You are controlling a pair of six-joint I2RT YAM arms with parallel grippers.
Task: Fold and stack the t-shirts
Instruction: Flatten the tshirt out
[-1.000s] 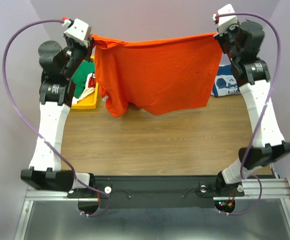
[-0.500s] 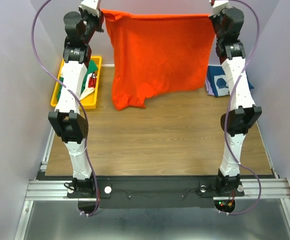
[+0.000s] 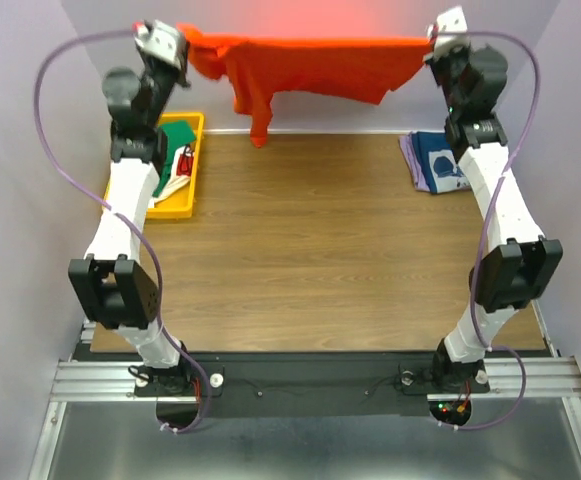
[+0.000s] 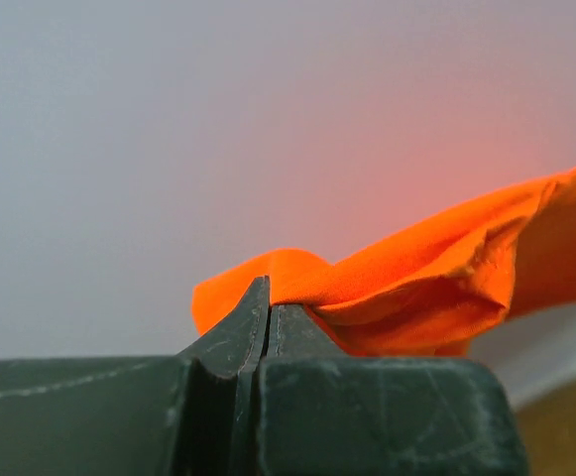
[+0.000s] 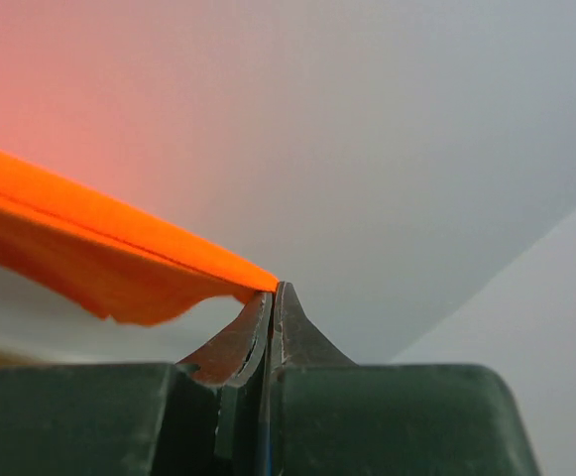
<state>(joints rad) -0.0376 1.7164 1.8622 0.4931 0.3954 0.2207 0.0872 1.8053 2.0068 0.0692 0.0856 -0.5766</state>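
**A:** Where do we have the orange t-shirt [image 3: 310,58]?

**B:** We hold it stretched between both arms, high over the far edge of the table [image 3: 310,260] and clear of the wood. Part of it hangs down lower near the left end.

**A:** And our fingers?

**B:** Our left gripper [image 4: 269,297] is pinched tight on a bunched edge of the cloth. Our right gripper [image 5: 274,290] is clamped on the opposite corner, jaws pressed together with only fabric between them.

**A:** What about the other shirts?

**B:** The green t-shirt [image 3: 177,140] lies in the yellow bin [image 3: 175,210] at the left. The navy t-shirt [image 3: 448,165] lies at the table's right edge, on what we take to be the lavender one [image 3: 410,152], though little of it shows.
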